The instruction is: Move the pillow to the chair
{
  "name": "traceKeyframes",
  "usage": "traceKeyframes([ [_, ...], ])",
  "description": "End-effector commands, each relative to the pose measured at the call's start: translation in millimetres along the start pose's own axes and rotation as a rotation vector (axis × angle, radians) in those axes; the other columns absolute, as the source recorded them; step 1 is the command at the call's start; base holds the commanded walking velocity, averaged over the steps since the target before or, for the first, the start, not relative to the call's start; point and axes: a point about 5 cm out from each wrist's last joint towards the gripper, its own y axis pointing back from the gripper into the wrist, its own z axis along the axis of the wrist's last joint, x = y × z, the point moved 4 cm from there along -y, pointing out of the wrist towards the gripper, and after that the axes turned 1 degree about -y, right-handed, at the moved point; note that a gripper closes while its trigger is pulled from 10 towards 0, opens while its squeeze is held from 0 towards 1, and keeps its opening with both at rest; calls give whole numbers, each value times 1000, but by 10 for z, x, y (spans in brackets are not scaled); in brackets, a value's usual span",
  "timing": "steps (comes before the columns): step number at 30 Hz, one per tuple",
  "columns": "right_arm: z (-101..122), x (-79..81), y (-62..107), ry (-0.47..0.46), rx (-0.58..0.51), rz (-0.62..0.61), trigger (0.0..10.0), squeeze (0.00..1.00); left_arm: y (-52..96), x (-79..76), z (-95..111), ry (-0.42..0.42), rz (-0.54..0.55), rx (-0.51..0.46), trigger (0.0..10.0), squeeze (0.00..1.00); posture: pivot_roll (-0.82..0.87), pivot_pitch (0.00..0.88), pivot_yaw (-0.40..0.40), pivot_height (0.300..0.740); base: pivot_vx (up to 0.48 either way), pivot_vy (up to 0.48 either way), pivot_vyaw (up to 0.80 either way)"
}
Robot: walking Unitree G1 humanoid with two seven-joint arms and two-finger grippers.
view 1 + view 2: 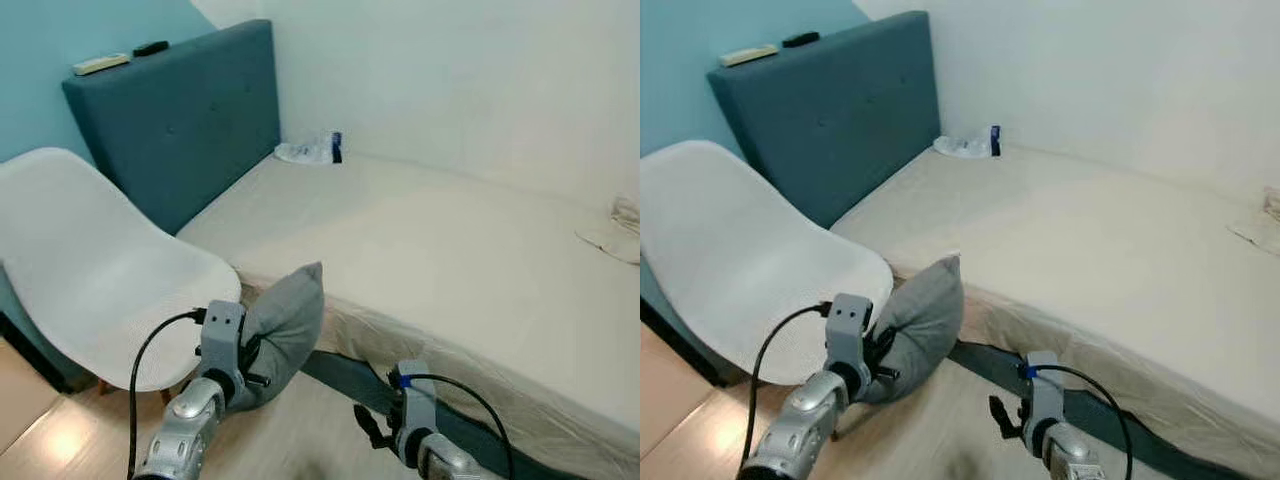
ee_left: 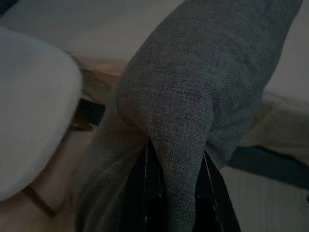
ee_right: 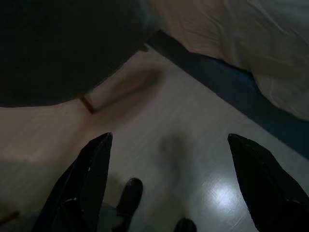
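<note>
- While the left gripper (image 2: 176, 193) pinches a fold of the grey pillow (image 1: 285, 325), the pillow hangs in the air between the white chair (image 1: 95, 270) and the corner of the bed (image 1: 430, 260), clear of both as far as I can judge
- The two black fingers (image 2: 140, 193) sit close together with cloth bunched between them, so the hold is on a ridge of fabric, not on the body of the pillow; that would explain why the rest of it sags below the grip and one corner stands up
- The pillow is just beside the front edge of the chair seat, not yet on it, so I take the step in hand to be the carry across to the seat
- The right gripper (image 3: 169, 169) is spread wide and holds nothing; it points down at the pale floor (image 3: 193, 145) near the dark bed base, and I judge it is kept low and out of the way
- The seat of the chair is a smooth scooped shell, which should cradle the pillow once it is let go over the middle
- A pinch on loose cloth can slip, so the risk is the pillow dropping to the floor short of the seat
- On the bed by the blue headboard (image 1: 180, 120) lies a crumpled packet (image 1: 312, 150), well apart from all this
</note>
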Motion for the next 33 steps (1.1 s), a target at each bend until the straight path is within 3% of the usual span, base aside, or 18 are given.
traceKeyframes([
  [1, -93, 48, 7, -1, 28, 9, 10000, 0, -29, -3, 152, -23, -3, -68, 10000, 0, 7, 0, -21, 740, 0, 0, 775],
  [17, -78, 75, 1, 4, 22, 26, 10000, 0, -1, 16, 34, -36, 5, -39, 10000, 0, 10, 0, -24, 740, 0, 0, 775],
  [33, 113, 203, -59, 1, -38, 111, 10000, 0, -26, 10, 65, -55, 9, -61, 10000, 0, 10, 0, -29, 740, 0, 0, 776],
])
